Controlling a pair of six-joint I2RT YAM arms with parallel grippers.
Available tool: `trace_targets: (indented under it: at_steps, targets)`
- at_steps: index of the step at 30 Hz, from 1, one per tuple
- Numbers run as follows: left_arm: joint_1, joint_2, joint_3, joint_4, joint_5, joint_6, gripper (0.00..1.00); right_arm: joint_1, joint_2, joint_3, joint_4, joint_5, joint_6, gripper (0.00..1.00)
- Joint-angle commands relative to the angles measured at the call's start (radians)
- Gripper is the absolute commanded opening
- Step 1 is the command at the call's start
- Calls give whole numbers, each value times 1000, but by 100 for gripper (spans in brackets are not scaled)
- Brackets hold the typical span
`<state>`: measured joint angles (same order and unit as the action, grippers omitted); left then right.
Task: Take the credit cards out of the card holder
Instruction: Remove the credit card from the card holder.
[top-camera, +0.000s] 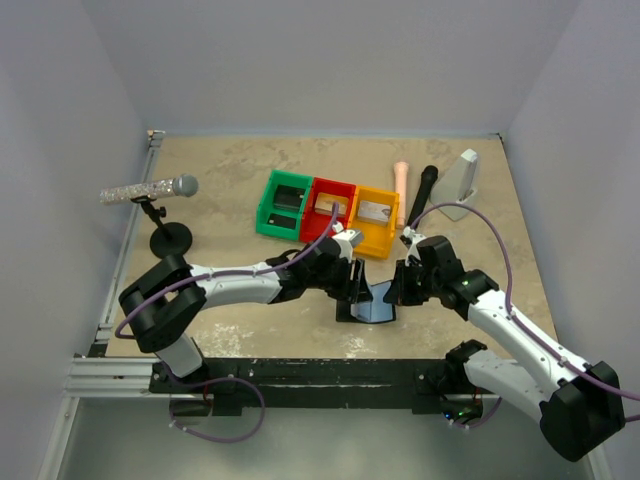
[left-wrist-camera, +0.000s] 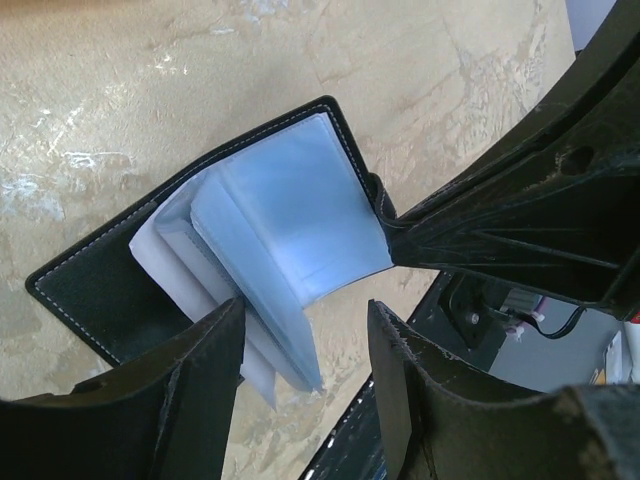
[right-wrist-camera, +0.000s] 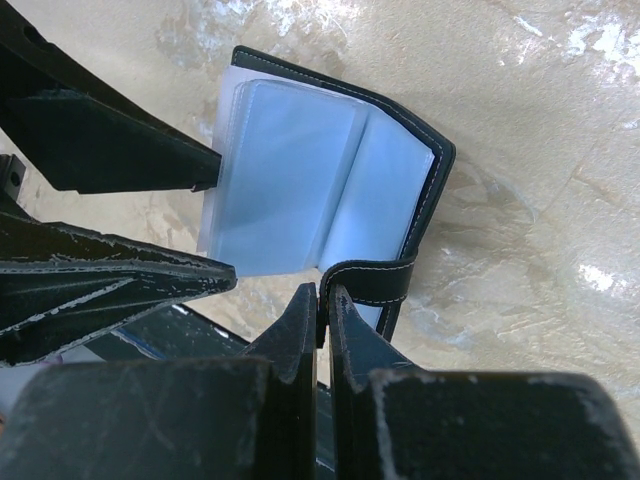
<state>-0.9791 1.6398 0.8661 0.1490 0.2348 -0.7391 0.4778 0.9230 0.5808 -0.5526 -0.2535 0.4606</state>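
Surface: beige marbled tabletop (top-camera: 220, 310).
Room: plain pale lilac walls (top-camera: 320, 60) on three sides.
Thing: black white-stitched bifold card holder (left-wrist-camera: 90, 300), lying open between both pincers, its pale blue clear sleeves (left-wrist-camera: 290, 220) fanned upward.
Left gripper (left-wrist-camera: 305, 310): partly wide, straddling the sleeves' loose edge.
Right gripper (right-wrist-camera: 322, 292): closed, tips at the black side tab (right-wrist-camera: 365, 280).

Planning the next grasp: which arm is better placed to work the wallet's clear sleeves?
Left. The left gripper is open, its fingers either side of the sleeves. The right gripper is shut on the side tab of the wallet, apparently steadying it.
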Motion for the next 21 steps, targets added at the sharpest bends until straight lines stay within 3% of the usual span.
trace_targets:
  at_steps: [1, 21]
  targets:
    - [-10, -5, 50, 23, 21, 24, 56, 5, -1, -7, 31, -18, 7, 0]
    - [-24, 34, 103, -14, 35, 43, 56, 4, 17, -10, 40, -23, 15, 0]
